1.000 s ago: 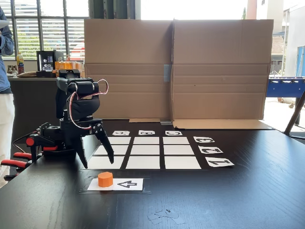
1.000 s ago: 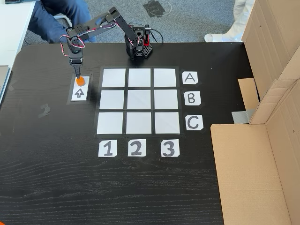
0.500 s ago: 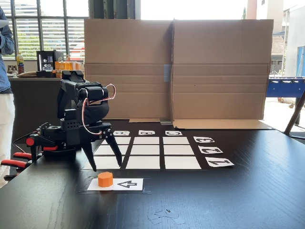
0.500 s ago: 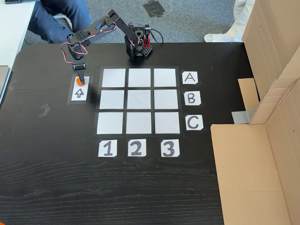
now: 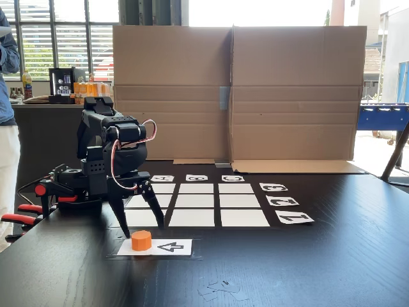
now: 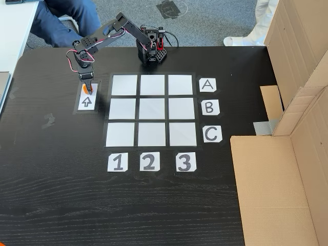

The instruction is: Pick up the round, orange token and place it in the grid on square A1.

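**Fingers spread above the token, grasp not yet made**

Fingers (image 5: pixel 120 220) of the black gripper (image 5: pixel 142 228) stood spread apart, pointing down, 1 on either side of the space just above and behind the small, round, bright orange plastic token (image 5: pixel 141 240). Nothing was pinched between them. The token sat on the white paper card with a black arrow (image 5: pixel 171 247), on the black wooden table (image 5: pixel 319 268), just beside the 3x3 grid of white paper cells (image 5: pixel 198 201).

As a judgement, the task was at its first step: approach nearly finished, the grasp, the carry and the placing all still to do. Square A1 (image 6: pixel 124 85) lay bare, as did the other 8 cells.

The low fixed view showed the height: the fingertips hung near the token's top, with a gap that could not be read exactly. It also showed the token whole. The high fixed view showed the gripper (image 6: pixel 89 91) covering most of the token (image 6: pixel 84 88), leaving an orange sliver, and gave the layout plainly: the A, B, C letter cards (image 6: pixel 209 107) and 1, 2, 3 number cards (image 6: pixel 148 162) read upright there, fixing A1 as the cell nearest the arrow card's token end.
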